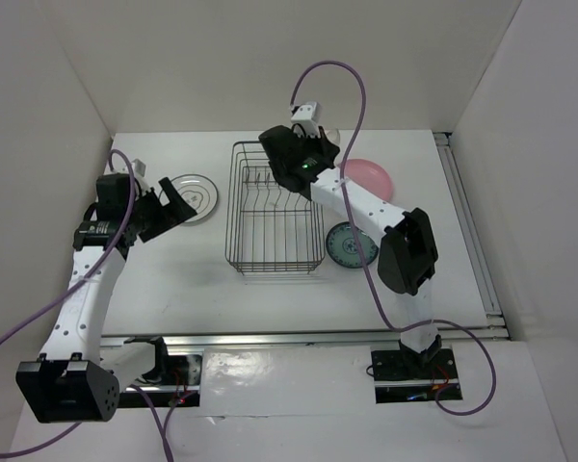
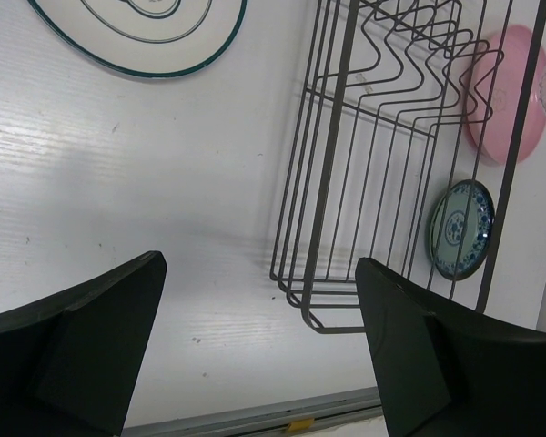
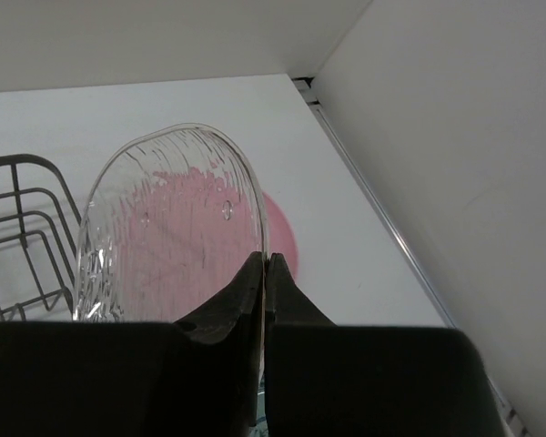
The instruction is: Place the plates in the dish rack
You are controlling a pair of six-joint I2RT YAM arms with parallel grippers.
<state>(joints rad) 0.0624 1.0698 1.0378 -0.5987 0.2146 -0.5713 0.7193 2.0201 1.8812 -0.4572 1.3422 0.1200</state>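
Right gripper clamps the glass plate by its rim, edge-up, just off the rack's 1 o'clock corner. Rack is empty. Pink plate lies at its 2 o'clock. Ringed plate is at 9, with the left gripper beside it, gaping and holding nothing. Blue plate is at 4. My call: keep the glass vertical, line it up with a tine gap, lower slowly, and release only once it's seated.

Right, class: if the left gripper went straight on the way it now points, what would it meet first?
Most likely the table, in the gap between the white ringed plate and the dish rack. The open left gripper tilts down towards it; depth is unclear, so the plate's rim might come first.
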